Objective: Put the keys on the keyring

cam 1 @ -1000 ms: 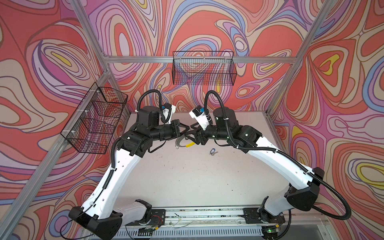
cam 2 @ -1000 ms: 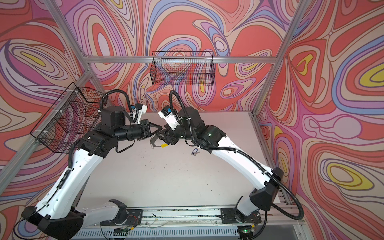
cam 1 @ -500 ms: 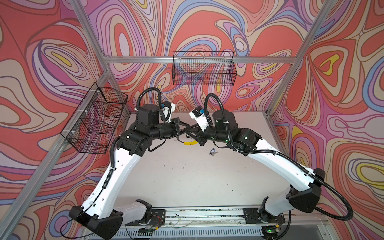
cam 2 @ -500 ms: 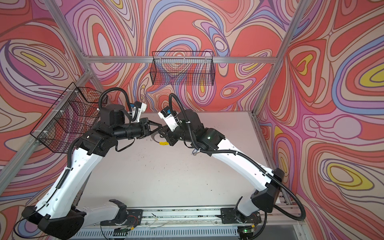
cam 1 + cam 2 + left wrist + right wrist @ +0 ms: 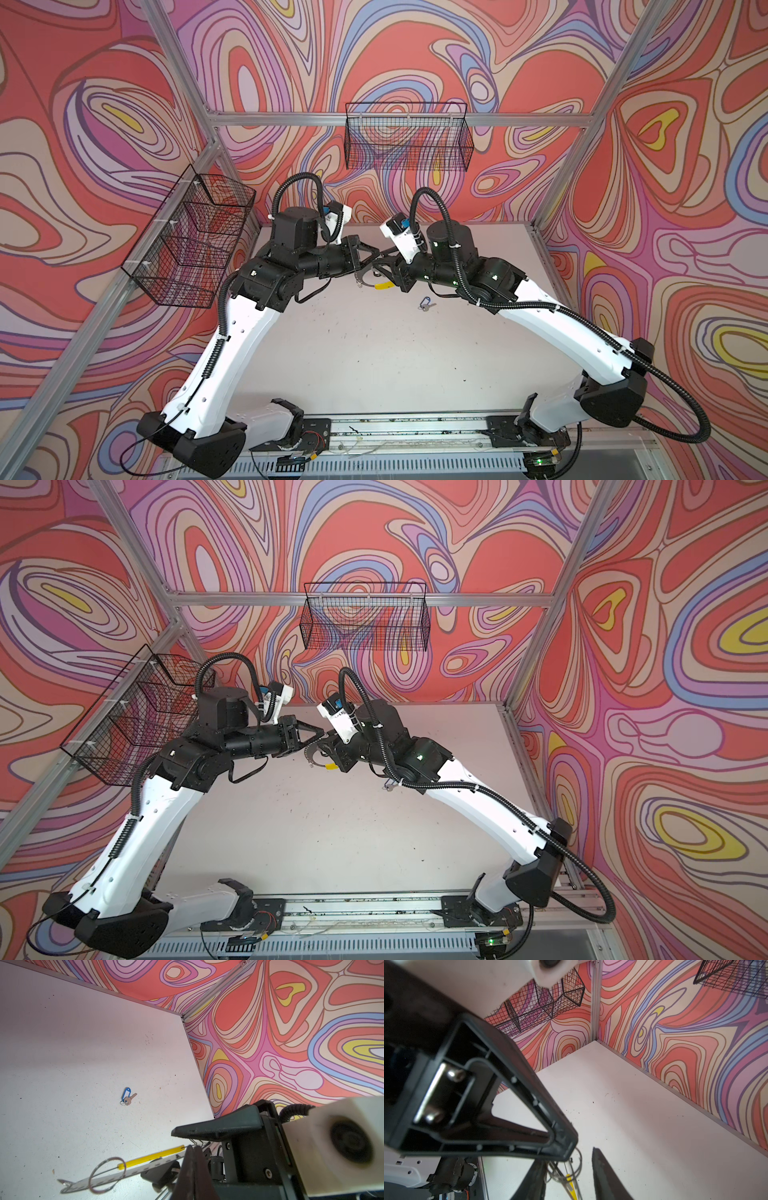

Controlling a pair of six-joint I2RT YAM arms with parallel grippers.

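The keyring (image 5: 145, 1167), a grey perforated strip with a yellow segment (image 5: 151, 1157) and a wire ring (image 5: 107, 1175), hangs above the table. My left gripper (image 5: 193, 1148) is shut on it by its small rings, above the yellow segment. A black tag (image 5: 161, 1172) hangs blurred under the strip. My right gripper (image 5: 568, 1159) faces the left one (image 5: 386, 268) with its fingers apart around the keyring's small rings (image 5: 571, 1167). The key with the blue tag (image 5: 424, 302) (image 5: 126, 1097) lies alone on the table.
The white table (image 5: 374, 353) is walled at the back and sides. One wire basket (image 5: 409, 143) hangs on the back wall and another (image 5: 191, 245) on the left wall. The left gripper's black finger frame (image 5: 508, 1105) fills much of the right wrist view.
The right arm has shifted a little to the right. The keyring stays held in the left gripper, and the blue-tagged key has not moved.
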